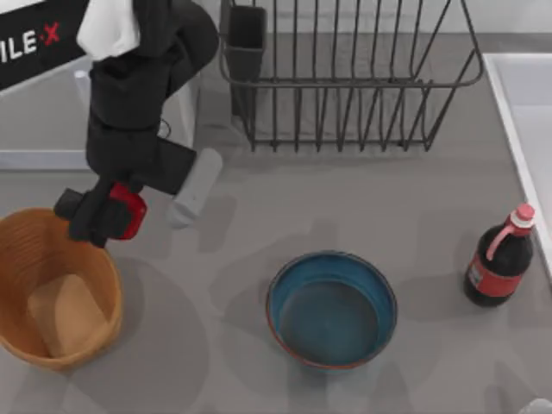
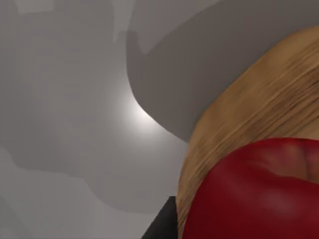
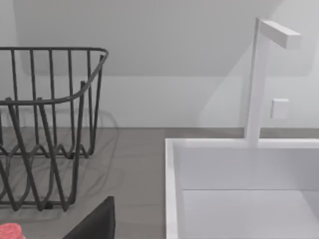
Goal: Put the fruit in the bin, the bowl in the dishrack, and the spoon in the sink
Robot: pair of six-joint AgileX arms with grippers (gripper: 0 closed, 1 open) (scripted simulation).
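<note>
Grey table (image 1: 259, 216), white sink (image 1: 517, 86), wire dishrack (image 1: 345, 86)

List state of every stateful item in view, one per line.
Glossy red lobed fruit: held in left end effector, above the basket's rim, not yet dropped.
Oval orange-tan ribbed basket: upright, nothing inside.
Wide blue bowl with reddish-brown rim: upright on table, empty.
Dark wire dishrack: empty.
White rectangular sink: empty as far as visible.
Dark red-labelled bottle: upright, capped.
</note>
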